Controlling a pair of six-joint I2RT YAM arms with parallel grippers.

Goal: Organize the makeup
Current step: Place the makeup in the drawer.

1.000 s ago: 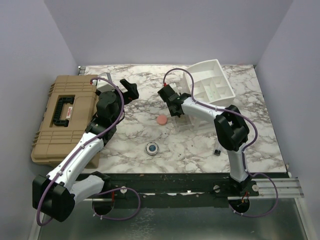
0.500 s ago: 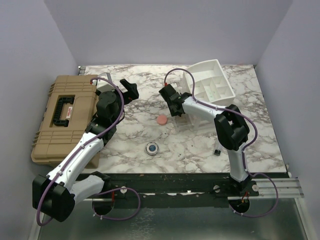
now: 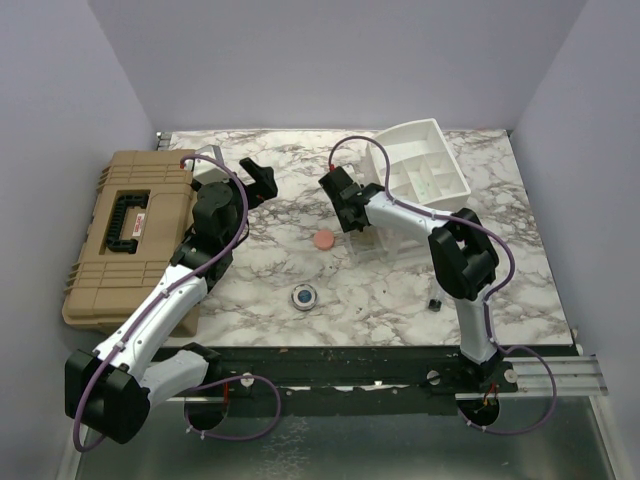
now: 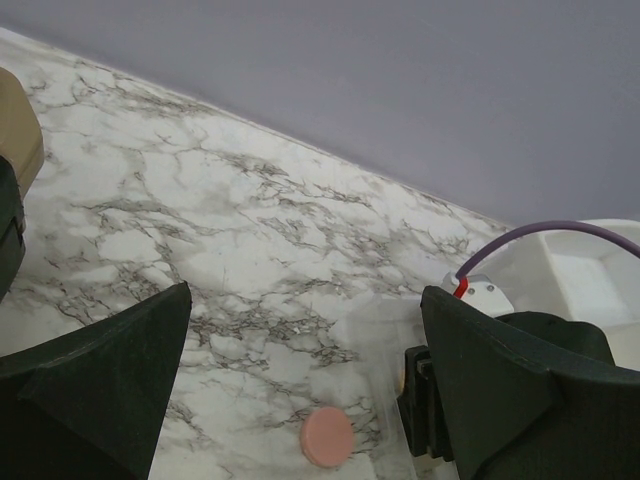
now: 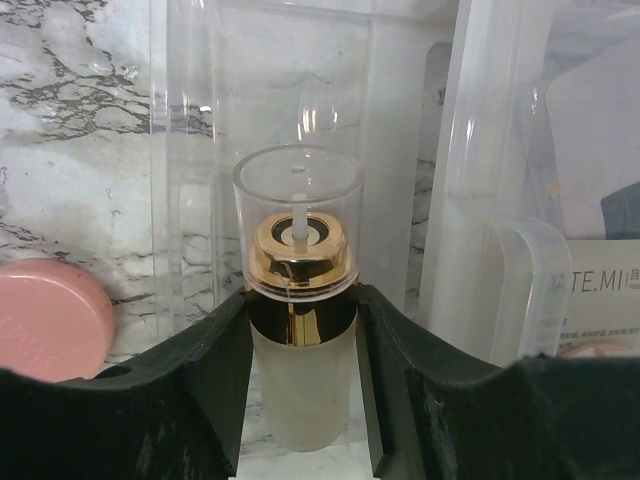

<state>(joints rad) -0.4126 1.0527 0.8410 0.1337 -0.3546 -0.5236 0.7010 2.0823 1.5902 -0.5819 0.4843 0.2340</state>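
The marble-veined tabletop (image 3: 400, 300) is carrying a ribbed tan hard case (image 3: 125, 240) at its left edge and a white divided tray (image 3: 420, 165) at its far right corner. Mid-tabletop, the right hand (image 5: 300, 310) is clamping a frosted bottle (image 5: 298, 230) with a gold collar and clear cap before a clear plastic holder (image 5: 300, 60). The placing step seems underway, and it is calling for an upright drop into 1 slot. The left hand (image 4: 305, 300) is hovering wide, holding nothing. A flat pink puff (image 3: 322, 241), round blue compact (image 3: 303, 296) and tiny dark vial (image 3: 435, 302) are lying loose nearer the near edge.

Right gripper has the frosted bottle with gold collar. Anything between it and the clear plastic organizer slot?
Nothing visible. The frosted bottle, shut in the right gripper, faces an empty-looking slot of the clear plastic organizer. The pink round puff lies outside it, to one side.
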